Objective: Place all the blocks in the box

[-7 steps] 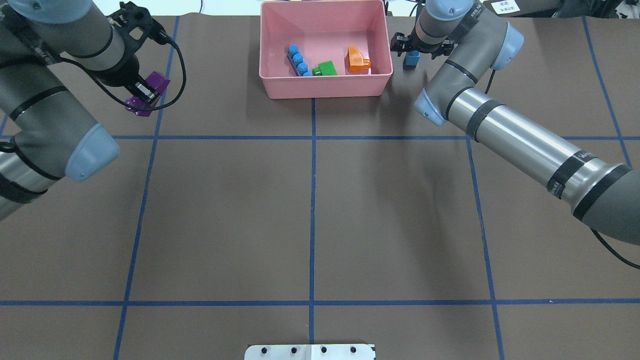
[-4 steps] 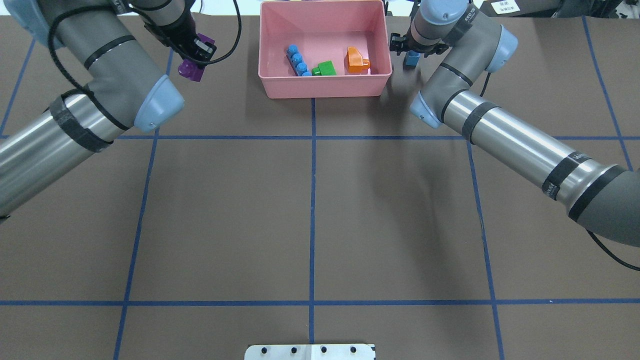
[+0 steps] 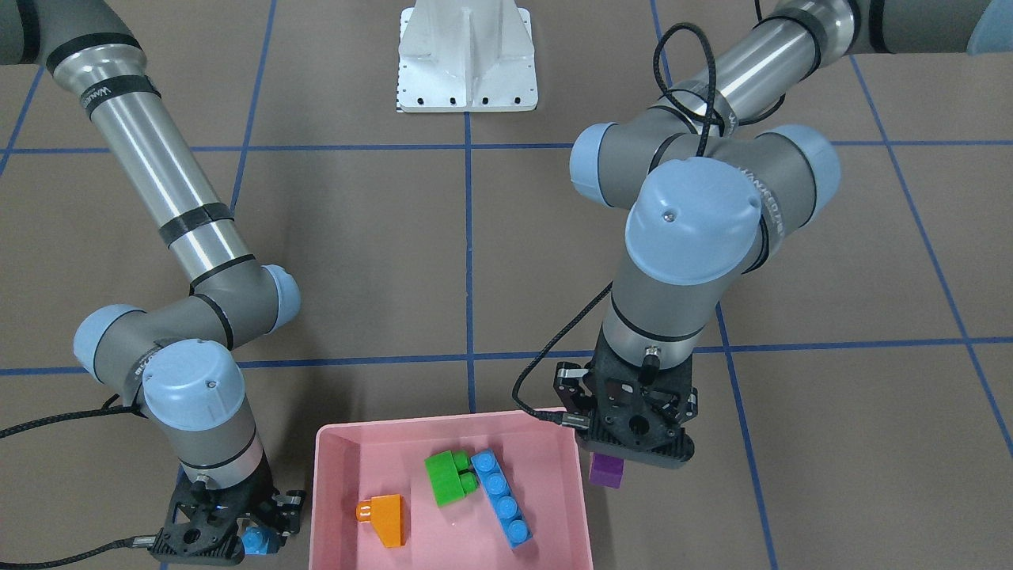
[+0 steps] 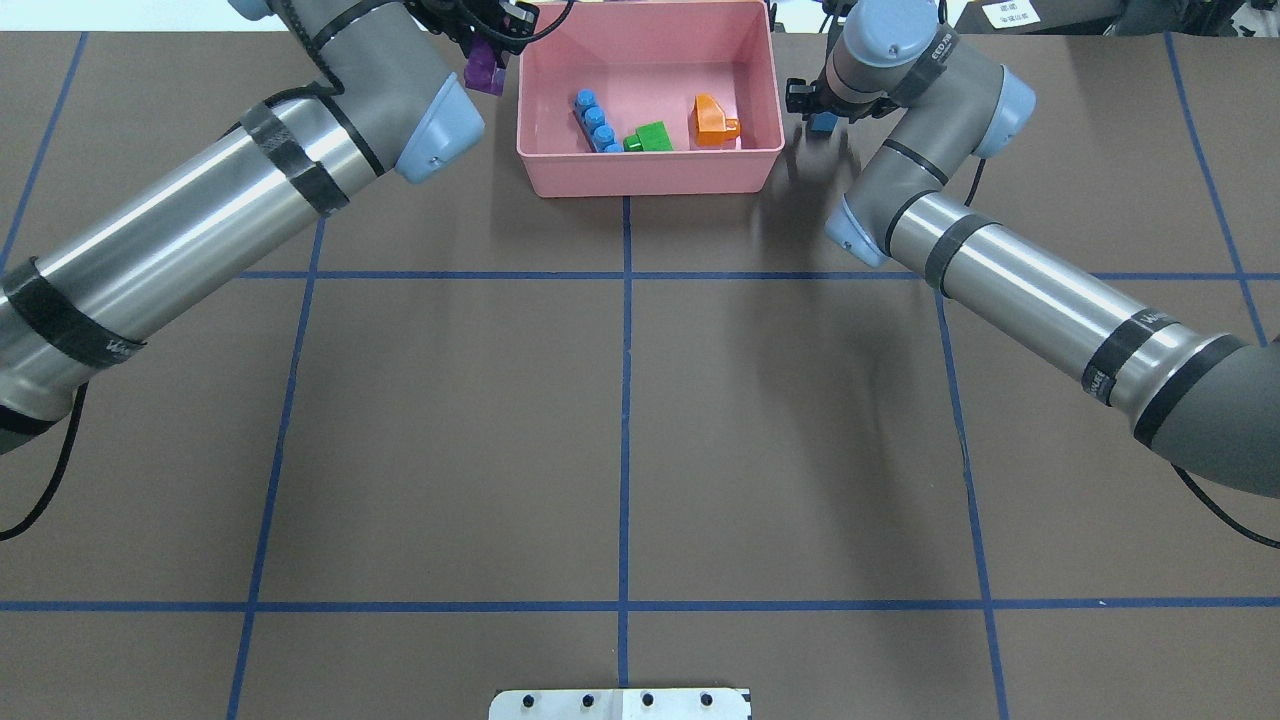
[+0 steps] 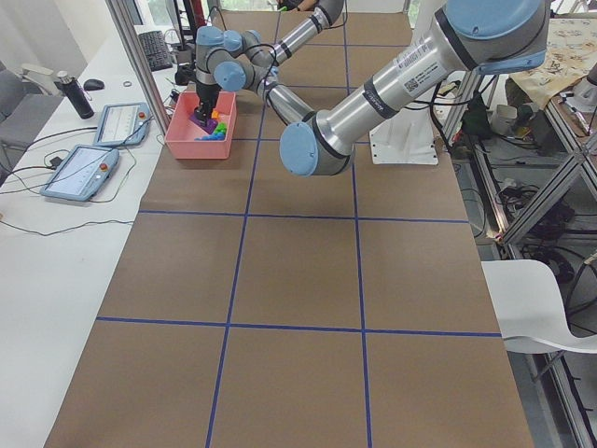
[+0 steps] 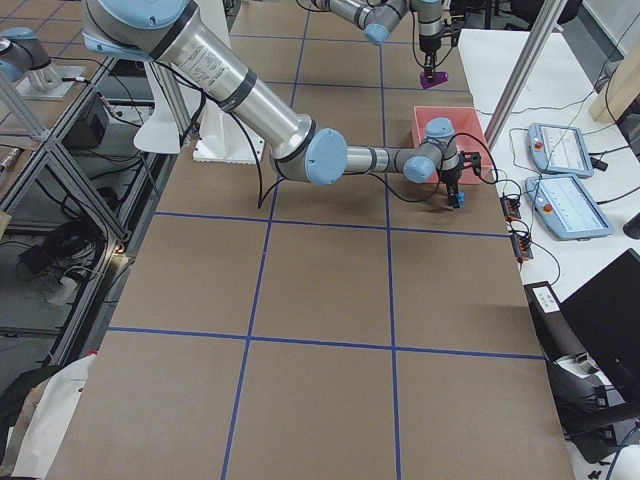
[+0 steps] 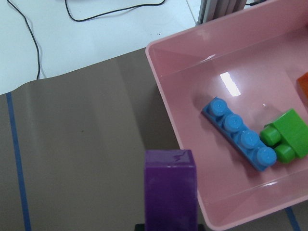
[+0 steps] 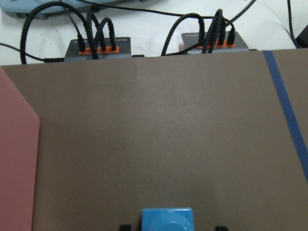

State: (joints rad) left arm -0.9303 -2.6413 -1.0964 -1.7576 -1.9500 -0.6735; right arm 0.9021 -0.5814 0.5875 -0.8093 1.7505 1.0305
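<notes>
The pink box (image 4: 650, 186) stands at the table's far middle and holds the long blue brick (image 4: 598, 120), the green brick (image 4: 650, 137) and the orange brick (image 4: 714, 118). My left gripper (image 4: 490, 45) is shut on the purple brick (image 4: 485, 72) and holds it in the air just outside the box's left wall (image 7: 163, 86); the brick fills the lower left wrist view (image 7: 171, 192). My right gripper (image 3: 237, 538) is open and straddles the small blue brick (image 4: 822, 122) on the table right of the box. Gaps show beside that brick in the right wrist view (image 8: 167, 220).
The white base plate (image 4: 620, 703) sits at the near edge. Blue tape lines cross the brown mat. Cable boxes (image 8: 101, 48) and teach pendants (image 5: 121, 121) lie on the white bench beyond the box. Both forearms reach across the table's far half.
My left arm has carried the purple brick right and away, up to the box's left wall. My right gripper has stayed over the small blue brick, shifting only slightly.
</notes>
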